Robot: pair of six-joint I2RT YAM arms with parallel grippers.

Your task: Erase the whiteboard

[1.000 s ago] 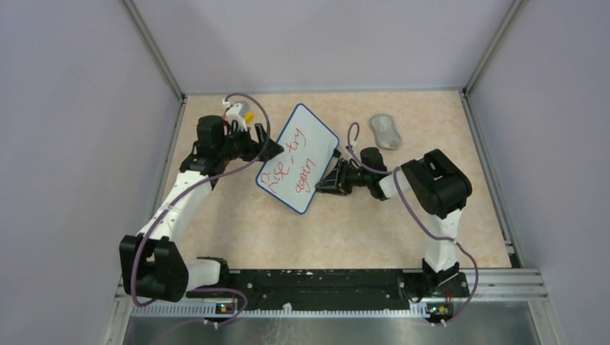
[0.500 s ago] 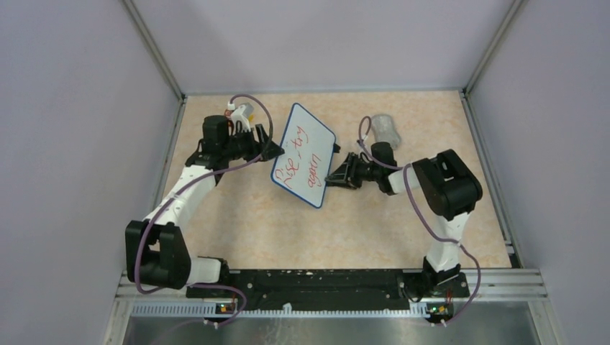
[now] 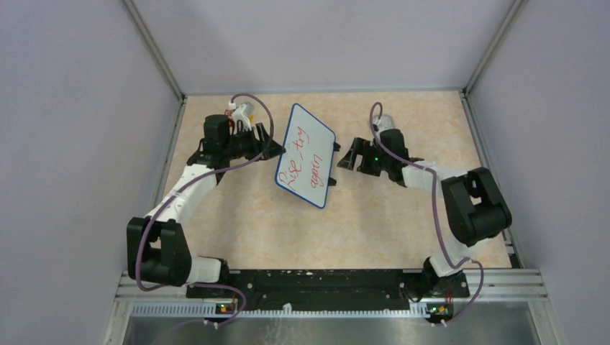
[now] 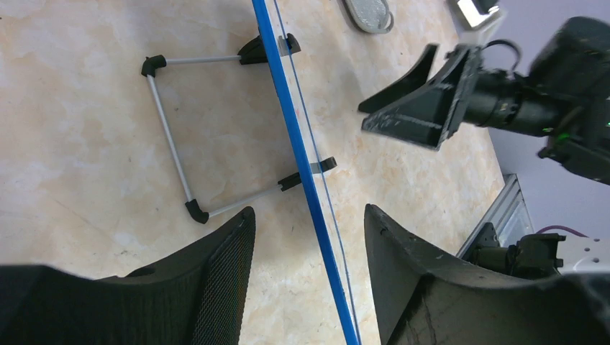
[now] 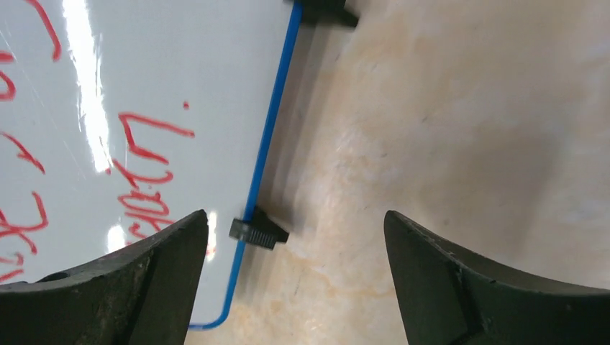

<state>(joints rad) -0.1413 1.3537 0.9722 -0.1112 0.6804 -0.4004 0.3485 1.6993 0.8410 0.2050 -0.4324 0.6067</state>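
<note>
A: The board [image 3: 307,155] stands mid-counter [image 3: 237,226], propped on its wire stand [image 4: 170,136] and leaning back. Its written face is turned toward the right arm [image 3: 426,172].
B: And the red writing [image 5: 147,205] is all there, two lines of it, nothing wiped.
A: The left arm [image 3: 183,190] reaches in from the board's left side. In the wrist view the left jaws are parted and straddle the blue frame [image 4: 289,108] edge-on, one finger on either side. There's a gap showing on both sides.
B: So they're around it, not clamped on it.
A: Right. Across the way the right jaws are spread wide too, with nothing between them. They point at the board's right edge and sit just short of it.
B: Their camera catches a corner of the board with the blue frame running along it. A black foot [image 5: 259,232] juts out from under the frame and rests on the counter.
A: Toward the far wall, by the right wrist, there's a grey lump [image 4: 367,13]. From above it's mostly hidden by the arm. It could be a cloth or an eraser, I can't say for sure.
B: Either way, it lies well apart from the board.
</note>
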